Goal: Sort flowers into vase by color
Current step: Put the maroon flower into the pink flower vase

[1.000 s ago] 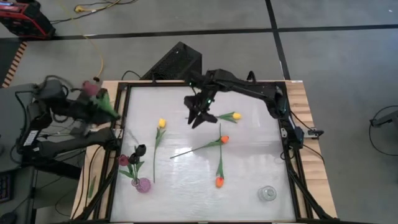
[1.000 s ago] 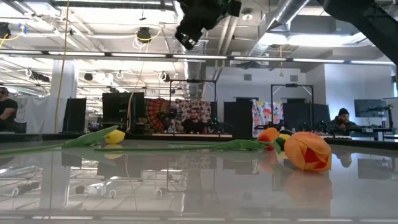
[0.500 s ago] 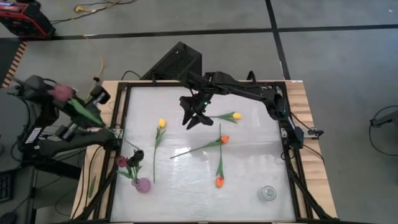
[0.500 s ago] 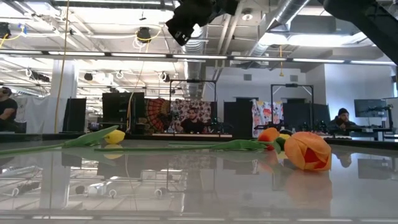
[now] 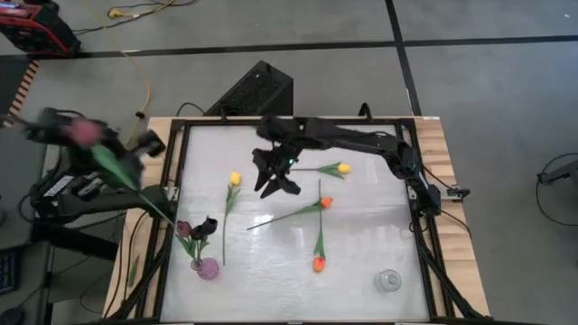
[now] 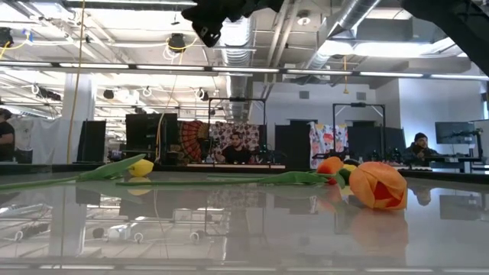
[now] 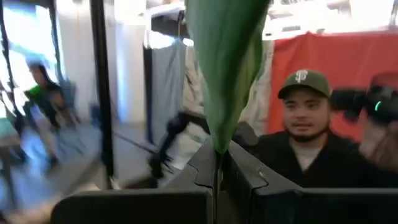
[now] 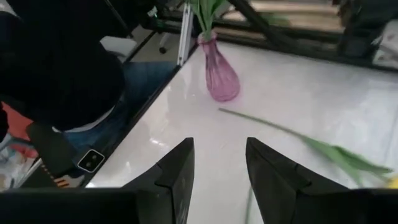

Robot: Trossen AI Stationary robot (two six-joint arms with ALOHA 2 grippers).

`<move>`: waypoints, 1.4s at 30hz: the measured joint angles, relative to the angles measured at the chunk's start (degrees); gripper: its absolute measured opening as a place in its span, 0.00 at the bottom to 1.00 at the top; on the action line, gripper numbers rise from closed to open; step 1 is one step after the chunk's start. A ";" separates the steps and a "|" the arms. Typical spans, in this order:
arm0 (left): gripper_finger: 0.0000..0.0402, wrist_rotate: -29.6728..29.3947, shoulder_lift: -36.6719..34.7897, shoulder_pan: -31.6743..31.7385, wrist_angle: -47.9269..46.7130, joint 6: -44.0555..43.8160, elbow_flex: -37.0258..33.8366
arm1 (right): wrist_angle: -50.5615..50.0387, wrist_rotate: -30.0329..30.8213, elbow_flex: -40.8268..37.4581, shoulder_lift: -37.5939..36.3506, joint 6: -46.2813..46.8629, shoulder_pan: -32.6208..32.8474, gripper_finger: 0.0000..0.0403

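My left gripper is off the table's left edge, shut on a tulip with a pink-maroon head. Its green stem slants toward the purple vase, which holds three dark tulips. My right gripper hangs open above the table's middle, near a yellow tulip lying flat. It also shows high up in the low view. A second yellow tulip and two orange tulips lie on the table. My left gripper pinches the tulip's thin stem between its two fingers, just below a broad green leaf that stands out past the fingertips. The fingers lie across the stem. The flower is lifted and tilted, its head away from the table; I cannot see where its lower end is.
A clear glass vase stands near the table's near right corner. The purple vase and a yellow tulip's stem lie ahead of my right fingers. A dark frame rims the table. People sit in the room beyond.
My right gripper has moved toward the table's left edge and climbed a little, still open. My left arm has swung the held tulip: its head has gone farther left, off the table, and its stem now slants down toward the purple vase.
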 joint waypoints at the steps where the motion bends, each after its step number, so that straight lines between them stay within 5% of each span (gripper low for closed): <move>1: 0.00 -1.41 -0.35 -1.67 -0.74 -0.61 -1.68 | 0.79 0.39 -0.52 0.03 0.92 0.52 0.42; 14: 0.00 -13.86 -1.22 -32.65 -5.09 7.69 -10.60 | 5.32 10.38 -3.11 0.02 8.84 4.51 0.42; 20: 0.00 -26.36 -3.17 -43.99 -24.81 23.78 -10.57 | 6.40 10.40 -3.12 0.01 8.56 5.24 0.42; 25: 0.00 -42.75 -5.85 -49.33 -35.82 30.21 -10.60 | 6.71 10.40 -3.10 0.01 7.29 5.13 0.42; 42: 0.00 -52.50 -5.94 -60.43 -38.31 34.22 -10.67 | 6.17 10.35 -3.10 0.01 5.77 4.89 0.42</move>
